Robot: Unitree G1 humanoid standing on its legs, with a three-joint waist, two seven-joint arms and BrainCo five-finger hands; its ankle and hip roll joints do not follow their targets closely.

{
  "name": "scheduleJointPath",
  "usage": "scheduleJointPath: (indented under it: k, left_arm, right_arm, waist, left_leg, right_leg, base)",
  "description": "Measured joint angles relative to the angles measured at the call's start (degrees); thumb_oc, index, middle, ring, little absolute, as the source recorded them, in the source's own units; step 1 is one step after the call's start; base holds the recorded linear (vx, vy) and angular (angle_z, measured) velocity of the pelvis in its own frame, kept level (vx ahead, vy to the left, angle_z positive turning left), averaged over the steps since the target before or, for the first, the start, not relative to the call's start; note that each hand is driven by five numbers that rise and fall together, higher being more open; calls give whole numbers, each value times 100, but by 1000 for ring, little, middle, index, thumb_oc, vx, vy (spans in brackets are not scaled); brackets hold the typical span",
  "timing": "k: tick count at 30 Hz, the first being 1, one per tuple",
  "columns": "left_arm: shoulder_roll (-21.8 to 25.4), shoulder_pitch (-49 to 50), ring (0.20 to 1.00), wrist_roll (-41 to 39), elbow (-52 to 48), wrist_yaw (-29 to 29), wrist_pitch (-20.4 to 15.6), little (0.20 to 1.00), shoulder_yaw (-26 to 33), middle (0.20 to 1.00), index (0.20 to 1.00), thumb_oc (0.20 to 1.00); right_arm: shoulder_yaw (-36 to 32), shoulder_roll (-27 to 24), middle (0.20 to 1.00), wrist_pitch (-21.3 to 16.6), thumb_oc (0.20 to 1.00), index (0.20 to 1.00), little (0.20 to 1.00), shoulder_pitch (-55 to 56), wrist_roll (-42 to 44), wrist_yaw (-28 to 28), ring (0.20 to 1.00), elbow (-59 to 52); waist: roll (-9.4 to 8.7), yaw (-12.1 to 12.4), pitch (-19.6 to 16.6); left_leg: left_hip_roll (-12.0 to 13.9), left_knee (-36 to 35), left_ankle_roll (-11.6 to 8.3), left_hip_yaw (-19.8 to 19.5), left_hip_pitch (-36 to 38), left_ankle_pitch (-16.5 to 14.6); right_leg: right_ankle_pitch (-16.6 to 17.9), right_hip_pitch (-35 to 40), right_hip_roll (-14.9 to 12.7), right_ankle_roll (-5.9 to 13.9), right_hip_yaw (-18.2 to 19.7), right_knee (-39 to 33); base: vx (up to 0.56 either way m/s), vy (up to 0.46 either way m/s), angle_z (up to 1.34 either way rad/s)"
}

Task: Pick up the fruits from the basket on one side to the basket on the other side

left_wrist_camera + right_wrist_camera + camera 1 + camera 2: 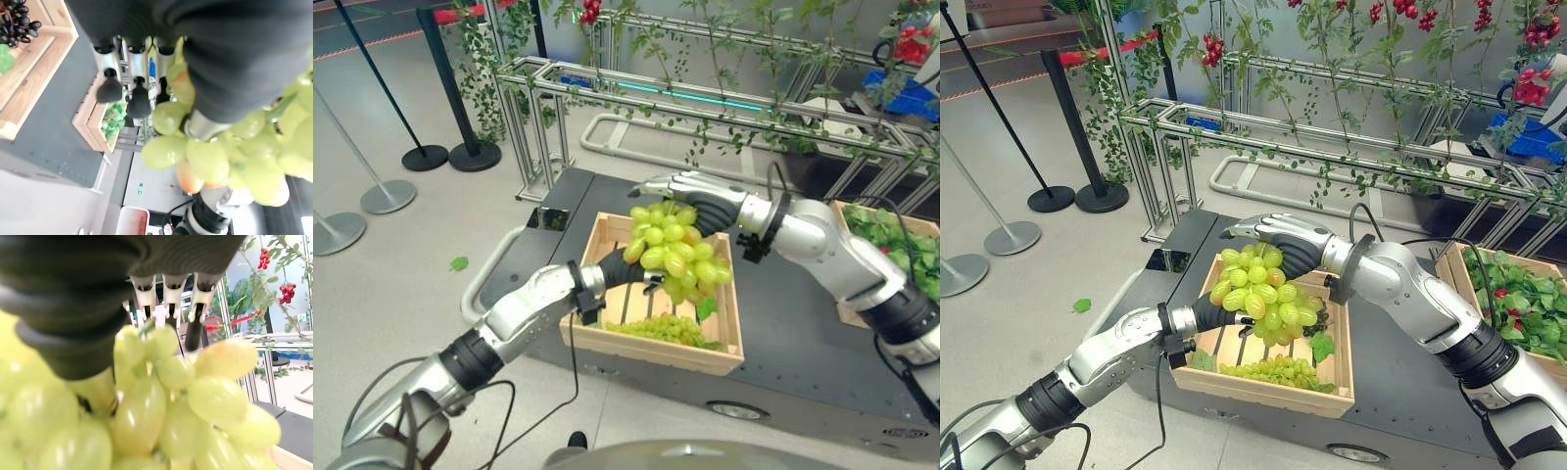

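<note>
A big bunch of green grapes [675, 250] hangs in the air above the middle wooden crate [651, 354]. My left hand [615, 262] comes in from the lower left and grips the bunch's side, thumb buried among the grapes [205, 156]. My right hand [710, 208] lies over the top of the bunch from the right. Its fingers [166, 291] reach past the stalk and its thumb presses into the grapes [166, 416]. A second, smaller bunch of green grapes [666, 330] lies on the crate's slats near the front wall.
The crates stand on a dark platform [803, 343]. At the right, a crate [1449, 259] holds green leaves and red fruit [1503, 292]. The middle crate [49, 73] also holds dark grapes [17, 27]. A metal frame with vines [705, 98] runs behind. Stanchion posts [426, 155] stand on the floor at the left.
</note>
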Motion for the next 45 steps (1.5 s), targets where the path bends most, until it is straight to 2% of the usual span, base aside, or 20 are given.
scheduleJointPath:
  k: [17, 25, 30, 36, 45]
  left_arm:
    - [20, -1, 200, 16, -3, -76, 6, 200, 1, 200, 200, 200]
    - [59, -1, 200, 111, -10, -74, -14, 200, 45, 200, 200, 200]
    - [88, 18, 200, 111, -16, -67, -113, 200, 404, 200, 200, 200]
    - [138, 370, 200, 104, -39, -48, -248, 200, 1166, 200, 200, 200]
    - [296, 743, 200, 97, -45, -44, -261, 200, 1376, 200, 200, 200]
  right_arm:
    - [-1, 1, 1000, 0, 1000, 1000, 1000, 0, -5, 7, 1000, 14]
    - [-88, -318, 1000, -5, 1000, 1000, 1000, 6, -6, 28, 1000, 8]
    - [-556, -603, 1000, -23, 1000, 1000, 1000, 170, 49, 20, 1000, -91]
    - [-1423, -997, 1000, -102, 1000, 1000, 1000, 813, 299, 12, 1000, -131]
    - [-2361, -1164, 1000, -210, 1000, 1000, 1000, 1486, 541, -52, 1000, -199]
  waist:
    - [6, -2, 5]
    - [4, -4, 7]
    - [2, 0, 9]
    - [-3, -1, 20]
    - [-11, -36, 55]
  left_leg:
    - [18, 0, 0, 0, 0, 0]
    - [20, -1, 0, 0, -3, -1]
    - [20, -1, 0, -2, -29, -1]
    - [19, -1, 0, -10, -54, -1]
    - [18, -2, 1, -7, -56, -3]
  right_leg:
    - [0, -1, -1, 0, 0, 1]
    - [-1, -5, -1, 2, 0, 0]
    - [-2, -20, -1, 3, -3, -1]
    - [-2, -26, 1, 3, -9, -10]
    - [-2, -50, 0, 4, -5, -14]
  base:
    - [0, 0, 0]
    - [0, 0, 0]
    - [0, 0, 0]
    - [0, 0, 0]
    - [0, 0, 0]
